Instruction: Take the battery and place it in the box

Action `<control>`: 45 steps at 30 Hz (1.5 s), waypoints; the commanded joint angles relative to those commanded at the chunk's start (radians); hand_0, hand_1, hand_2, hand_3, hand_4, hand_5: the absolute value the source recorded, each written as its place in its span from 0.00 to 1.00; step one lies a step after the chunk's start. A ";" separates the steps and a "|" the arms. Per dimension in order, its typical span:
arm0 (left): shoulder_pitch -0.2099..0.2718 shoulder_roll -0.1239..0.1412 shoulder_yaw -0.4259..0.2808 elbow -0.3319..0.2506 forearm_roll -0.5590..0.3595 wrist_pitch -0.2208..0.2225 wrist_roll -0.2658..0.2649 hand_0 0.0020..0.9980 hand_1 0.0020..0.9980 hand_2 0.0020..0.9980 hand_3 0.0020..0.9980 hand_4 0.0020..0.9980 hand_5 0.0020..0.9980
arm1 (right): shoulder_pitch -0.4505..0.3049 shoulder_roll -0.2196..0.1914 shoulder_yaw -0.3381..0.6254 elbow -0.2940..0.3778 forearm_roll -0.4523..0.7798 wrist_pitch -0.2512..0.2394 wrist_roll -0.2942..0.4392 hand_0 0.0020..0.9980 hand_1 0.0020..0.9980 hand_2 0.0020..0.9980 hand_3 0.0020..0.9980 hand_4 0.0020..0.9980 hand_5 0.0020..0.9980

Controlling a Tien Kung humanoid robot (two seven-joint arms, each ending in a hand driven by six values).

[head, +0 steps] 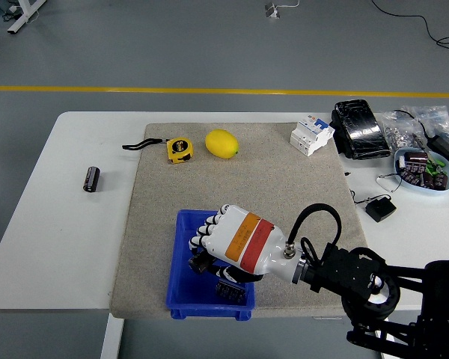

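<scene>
My right hand point(203, 253), white-backed with an orange and red band, is low over the middle of the blue box point(177, 263). Its fingers are curled shut on a small dark battery point(198, 263) that shows just under the fingertips. A dark flat part point(233, 292) lies in the box's near end, partly under my palm. A black cylindrical battery point(92, 179) lies on the white table at the far left, away from the hand. The left hand does not show.
On the grey mat point(284, 179) behind the box lie a yellow tape measure point(179, 149) and a lemon point(221, 143). A white breaker point(312, 134), a black pack point(361, 129), a bowl of parts point(423, 168) and a small black adapter point(379, 209) are at the right.
</scene>
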 joint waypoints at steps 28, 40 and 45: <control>-0.009 0.006 -0.007 0.001 0.008 -0.004 -0.001 0.69 0.66 0.71 0.62 0.64 0.65 | 0.034 -0.028 0.173 -0.059 0.057 -0.005 0.026 0.60 0.66 0.77 0.80 0.93 0.25; -0.011 0.004 -0.006 0.001 0.004 -0.008 -0.003 0.69 0.67 0.71 0.62 0.64 0.65 | 0.010 -0.073 0.368 -0.128 0.132 -0.033 0.029 0.59 0.66 0.77 0.79 0.95 0.27; -0.010 0.003 -0.004 0.001 0.002 -0.011 -0.003 0.69 0.67 0.71 0.62 0.64 0.65 | -0.016 -0.092 0.394 -0.216 0.316 -0.116 0.078 0.60 0.66 0.77 0.77 0.95 0.29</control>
